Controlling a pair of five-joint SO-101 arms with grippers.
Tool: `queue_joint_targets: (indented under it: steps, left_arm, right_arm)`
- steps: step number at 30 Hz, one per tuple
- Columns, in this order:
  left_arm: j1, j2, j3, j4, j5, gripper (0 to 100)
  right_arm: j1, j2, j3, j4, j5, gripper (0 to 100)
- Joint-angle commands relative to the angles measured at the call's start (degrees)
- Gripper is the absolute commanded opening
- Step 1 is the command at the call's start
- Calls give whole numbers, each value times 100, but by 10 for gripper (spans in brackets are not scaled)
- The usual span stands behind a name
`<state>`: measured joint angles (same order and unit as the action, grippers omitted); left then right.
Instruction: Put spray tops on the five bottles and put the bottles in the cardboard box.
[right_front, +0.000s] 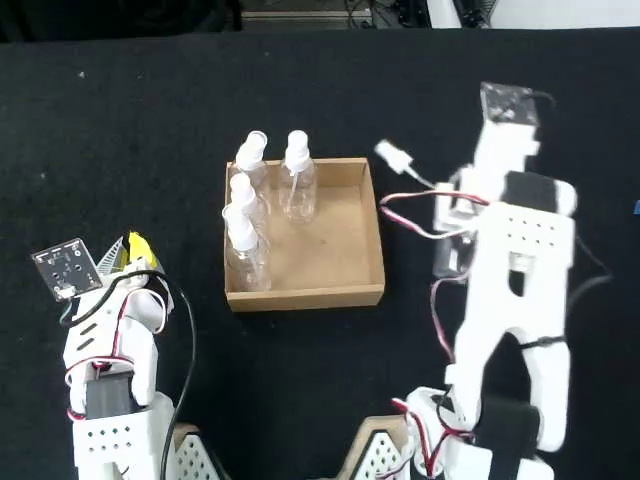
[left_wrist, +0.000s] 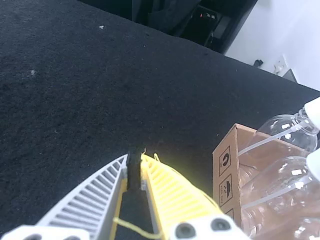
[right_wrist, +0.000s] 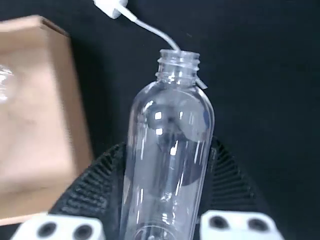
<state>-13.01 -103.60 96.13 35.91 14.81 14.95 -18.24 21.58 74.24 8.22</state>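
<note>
In the right wrist view my right gripper (right_wrist: 170, 165) is shut on a clear bottle (right_wrist: 172, 145) with an open neck. A white spray top (right_wrist: 111, 7) lies on the black table beyond the neck, and its thin tube (right_wrist: 152, 31) reaches the neck's rim. I cannot tell whether the tube's end is inside. From above, that spray top (right_front: 394, 157) lies right of the cardboard box (right_front: 305, 297). Several capped bottles (right_front: 247, 240) stand along the box's left and back side. My left gripper (left_wrist: 135, 157) is shut on nothing, over bare table left of the box (left_wrist: 225, 165).
The right half of the box floor (right_front: 345, 235) is bare. Red and white cables (right_front: 405, 215) hang from the right arm close to the box's right wall. Black cloth covers the table. Dark equipment lines the far edge.
</note>
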Motion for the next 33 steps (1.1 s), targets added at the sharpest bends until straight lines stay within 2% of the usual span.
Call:
queue_joint_targets:
  steps: [1,4,14,22,26,33]
  left_arm:
    - [-66,-114,127,-26,0,30]
    - [-66,-114,127,-26,0,30]
    - [-66,-114,127,9,0,30]
    - [-66,-114,127,9,0,30]
    - [-66,-114,127,18,0,30]
    - [-66,-114,127,18,0,30]
  right_arm:
    - [712,-338,277,-589,668,121]
    - [1134,-409,989,-1802,747,121]
    - [1960,-1068,3688,-7209,756,121]
    - [2330,-347,4374,-9635,747,122]
    - [2435,576,4356,-10602,747,121]
    - [2593,2325,4347,-13231,677,120]
